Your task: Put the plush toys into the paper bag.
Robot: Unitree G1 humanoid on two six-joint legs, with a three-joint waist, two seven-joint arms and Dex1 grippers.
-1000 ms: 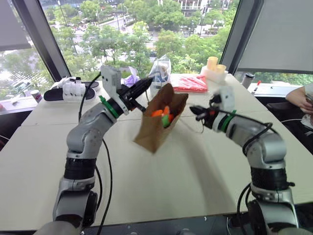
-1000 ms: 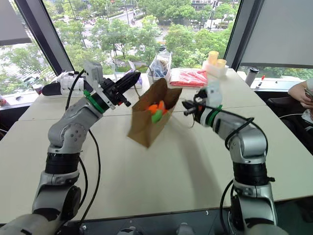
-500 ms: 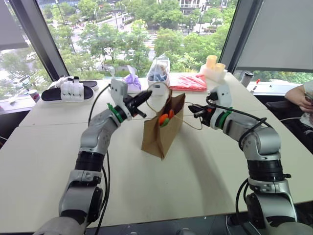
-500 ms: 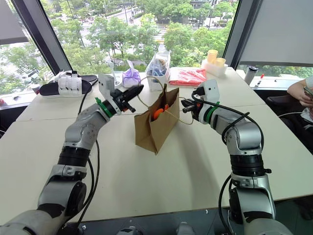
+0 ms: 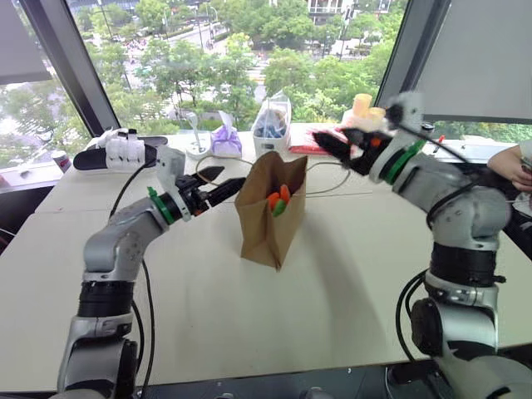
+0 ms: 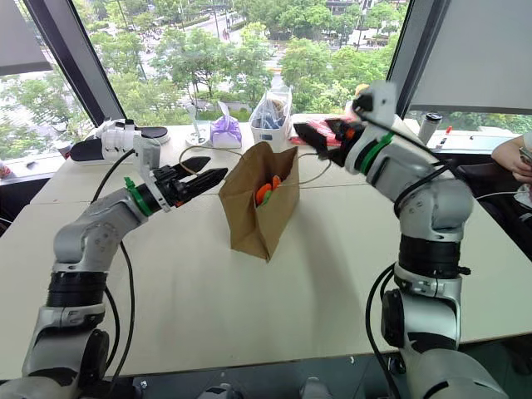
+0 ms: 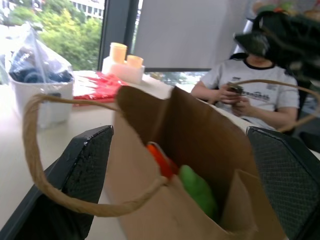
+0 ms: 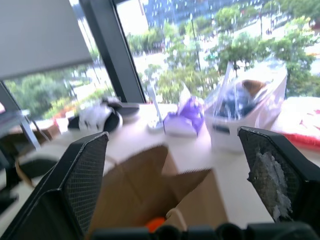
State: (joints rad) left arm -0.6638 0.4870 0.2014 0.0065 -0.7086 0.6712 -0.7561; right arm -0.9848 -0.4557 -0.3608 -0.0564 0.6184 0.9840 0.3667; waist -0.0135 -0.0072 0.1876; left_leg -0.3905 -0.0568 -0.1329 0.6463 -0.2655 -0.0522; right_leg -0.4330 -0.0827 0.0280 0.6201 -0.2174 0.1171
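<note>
1. Bag [image 5: 270, 212]: stands upright on the surface [image 5: 332, 283], mouth open, between the two tools.
2. Toys: orange toy [image 5: 278, 198] and green toy [image 5: 279, 208] lie inside the bag, touching, seen through the mouth.
3. Left tool [image 5: 218, 184]: fingers spread, just beside the bag's left side, holding nothing.
4. Right tool [image 5: 328, 143]: fingers spread, raised above and to the right of the bag.
5. Handles [image 7: 35, 165]: loose loops, free of both tools.
</note>
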